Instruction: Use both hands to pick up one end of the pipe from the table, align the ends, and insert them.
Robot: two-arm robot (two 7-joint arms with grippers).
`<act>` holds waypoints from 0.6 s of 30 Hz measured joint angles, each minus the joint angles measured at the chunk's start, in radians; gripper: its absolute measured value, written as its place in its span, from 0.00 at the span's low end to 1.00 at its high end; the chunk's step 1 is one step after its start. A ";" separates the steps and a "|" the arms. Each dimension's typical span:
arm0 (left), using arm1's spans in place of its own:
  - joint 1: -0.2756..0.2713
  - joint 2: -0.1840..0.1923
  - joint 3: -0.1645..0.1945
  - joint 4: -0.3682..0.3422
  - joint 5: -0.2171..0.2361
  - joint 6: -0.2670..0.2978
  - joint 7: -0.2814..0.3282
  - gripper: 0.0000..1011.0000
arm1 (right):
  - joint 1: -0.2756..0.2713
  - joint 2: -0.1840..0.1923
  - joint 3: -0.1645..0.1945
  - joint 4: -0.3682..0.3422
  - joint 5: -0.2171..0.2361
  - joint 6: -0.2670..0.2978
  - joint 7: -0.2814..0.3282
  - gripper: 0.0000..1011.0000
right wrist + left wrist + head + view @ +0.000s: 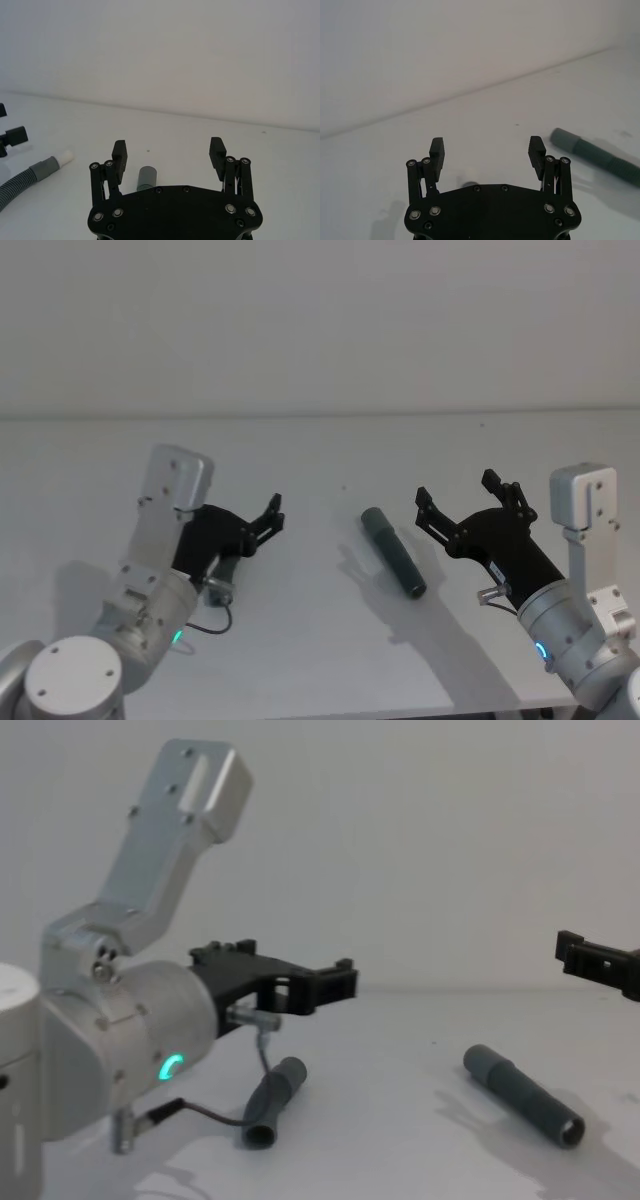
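Two pipe pieces on table [300,450], straight piece [393,552] mid-table, cuff [375,521] toward 11 o'clock, bent piece [278,1092] at its 9 o'clock under left gripper [268,522], fingers spread, empty, right gripper [456,488] at 3 o'clock, above table, spread, empty

Your table [300,650] is plain matte white, unmarked. On it, the straight pipe piece [393,552] is dark grey and finely ribbed, and its cuff [376,523] is a smooth, slightly lighter grey. To the left of the straight pipe piece, the bent pipe piece [20,182] is dark grey and ribbed, with a paler grey collar [45,167] and a white tip [66,156]. On either side of the straight pipe piece, the left gripper [272,512] and right gripper [456,488] are black with silver screw heads [230,208]. The left wrist [120,1030] is silver, and its ring light [168,1067] glows green.
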State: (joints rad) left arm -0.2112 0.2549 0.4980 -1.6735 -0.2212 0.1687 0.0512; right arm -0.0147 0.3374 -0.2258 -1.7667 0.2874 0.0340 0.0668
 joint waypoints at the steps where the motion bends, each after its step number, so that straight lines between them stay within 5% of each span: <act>1: 0.002 -0.008 0.004 -0.010 -0.001 0.019 0.004 0.99 | 0.000 0.000 0.000 0.000 0.000 0.000 0.000 0.99; 18: 0.030 -0.058 0.033 -0.096 0.005 0.221 0.055 0.99 | 0.000 0.000 0.000 0.000 0.000 0.000 0.000 0.99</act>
State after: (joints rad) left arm -0.1814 0.1973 0.5311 -1.7691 -0.2162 0.3900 0.1061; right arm -0.0146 0.3375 -0.2258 -1.7667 0.2874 0.0341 0.0667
